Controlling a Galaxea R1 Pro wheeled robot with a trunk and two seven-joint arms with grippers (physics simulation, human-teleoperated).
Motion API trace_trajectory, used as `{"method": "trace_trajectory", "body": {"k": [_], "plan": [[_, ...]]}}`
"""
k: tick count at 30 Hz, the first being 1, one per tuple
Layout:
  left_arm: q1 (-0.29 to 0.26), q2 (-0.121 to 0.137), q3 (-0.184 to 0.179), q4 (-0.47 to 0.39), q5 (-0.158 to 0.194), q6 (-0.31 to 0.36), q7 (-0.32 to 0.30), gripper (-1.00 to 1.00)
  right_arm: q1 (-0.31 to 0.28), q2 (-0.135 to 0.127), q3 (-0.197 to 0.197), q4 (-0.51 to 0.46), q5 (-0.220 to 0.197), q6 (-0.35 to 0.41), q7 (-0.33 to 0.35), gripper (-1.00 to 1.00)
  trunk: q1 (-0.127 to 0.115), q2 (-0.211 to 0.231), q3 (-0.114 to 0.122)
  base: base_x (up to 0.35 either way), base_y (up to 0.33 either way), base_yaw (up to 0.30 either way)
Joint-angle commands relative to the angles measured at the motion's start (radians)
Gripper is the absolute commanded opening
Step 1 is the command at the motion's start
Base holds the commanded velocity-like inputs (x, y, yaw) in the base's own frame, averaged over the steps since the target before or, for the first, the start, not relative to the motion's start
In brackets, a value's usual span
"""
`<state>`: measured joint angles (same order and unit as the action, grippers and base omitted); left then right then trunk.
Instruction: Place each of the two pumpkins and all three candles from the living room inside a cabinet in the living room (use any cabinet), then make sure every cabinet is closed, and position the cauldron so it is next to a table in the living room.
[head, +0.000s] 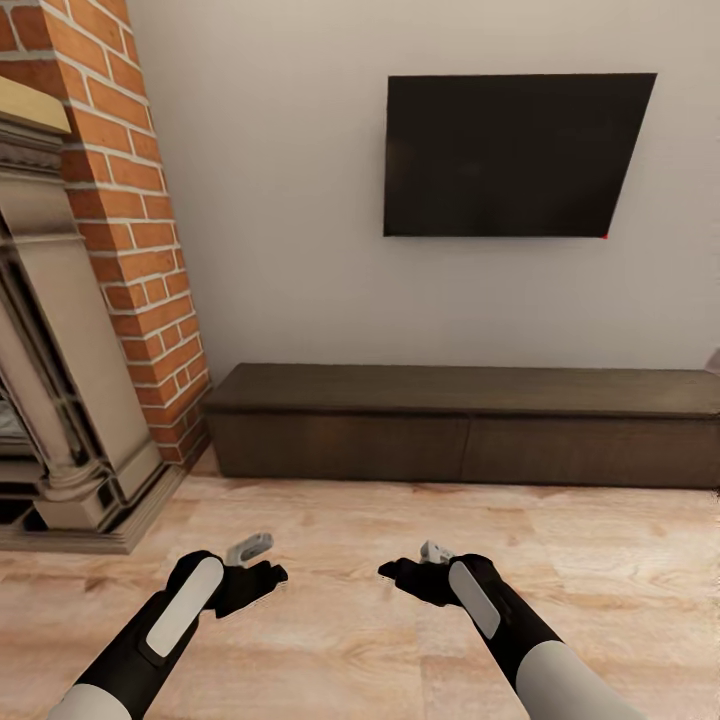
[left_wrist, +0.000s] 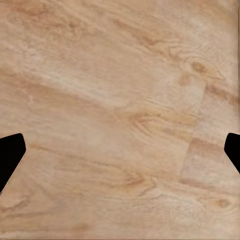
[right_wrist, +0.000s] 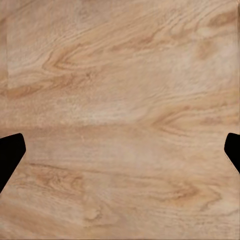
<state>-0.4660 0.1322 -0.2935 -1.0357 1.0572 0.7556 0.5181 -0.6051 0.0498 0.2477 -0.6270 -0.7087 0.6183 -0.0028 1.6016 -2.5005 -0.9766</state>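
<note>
At the bottom of the head view, the left gripper and right gripper hang over the wood floor, jaws apart and empty. The cabinet lies across mid-frame, long axis left to right, fronts shut and facing the robot. Likely an approach step; next, a drawer must be opened.

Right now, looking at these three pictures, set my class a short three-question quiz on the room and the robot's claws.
1. True or false: the drawer fronts of the cabinet are shut.
2. What hangs on the wall above the cabinet? A) a mirror B) a dark screen C) a shelf
3. Fill in: the left claw and the right claw are both open over the wooden ____.

Key: 1 true; 2 B; 3 floor.
</note>
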Motion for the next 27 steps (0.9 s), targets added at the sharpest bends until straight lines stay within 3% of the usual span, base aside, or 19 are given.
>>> {"method": "trace_trajectory", "body": {"k": [1, 7, 14, 19, 22, 25, 27], "plan": [[0.000, 0.001, -0.003, -0.003, 0.011, -0.001, 0.009, 1.00, -0.001, 0.000, 0.001, 0.000, 0.000, 0.000, 0.000, 1.00, 0.000, 0.000, -0.001, 0.258, 0.236, -0.293], [0.000, 0.007, 0.002, -0.013, 0.012, 0.002, 0.006, 1.00, -0.001, -0.001, 0.001, 0.000, -0.002, -0.048, 0.001, 1.00, 0.000, 0.000, -0.001, 0.227, 0.211, -0.293], [0.000, 0.058, 0.010, -0.017, 0.029, 0.013, -0.001, 1.00, -0.001, -0.001, -0.033, -0.002, -0.006, -0.060, 0.067, 1.00, 0.000, 0.000, -0.001, 0.062, 0.057, -0.293], [0.000, 0.107, 0.056, -0.052, 0.061, 0.051, -0.090, 1.00, -0.001, -0.002, -0.045, -0.001, -0.009, -0.075, 0.101, 1.00, 0.000, 0.000, -0.001, 0.003, 0.003, -0.111], [0.000, 0.131, 0.098, -0.057, 0.078, 0.109, -0.162, 1.00, -0.001, -0.003, -0.113, -0.001, -0.027, -0.106, 0.182, 1.00, 0.000, 0.000, -0.001, 0.000, 0.000, -0.016], [0.000, 0.138, 0.134, -0.052, 0.083, 0.144, -0.217, 1.00, -0.001, -0.028, -0.235, 0.003, -0.053, -0.111, 0.368, 1.00, 0.000, 0.000, -0.001, 0.000, 0.000, -0.004], [0.000, 0.141, 0.146, -0.049, 0.084, 0.154, -0.237, 1.00, -0.001, -0.040, -0.266, 0.002, -0.054, -0.118, 0.442, 1.00, 0.000, 0.000, -0.001, 0.000, 0.000, -0.001]]}}
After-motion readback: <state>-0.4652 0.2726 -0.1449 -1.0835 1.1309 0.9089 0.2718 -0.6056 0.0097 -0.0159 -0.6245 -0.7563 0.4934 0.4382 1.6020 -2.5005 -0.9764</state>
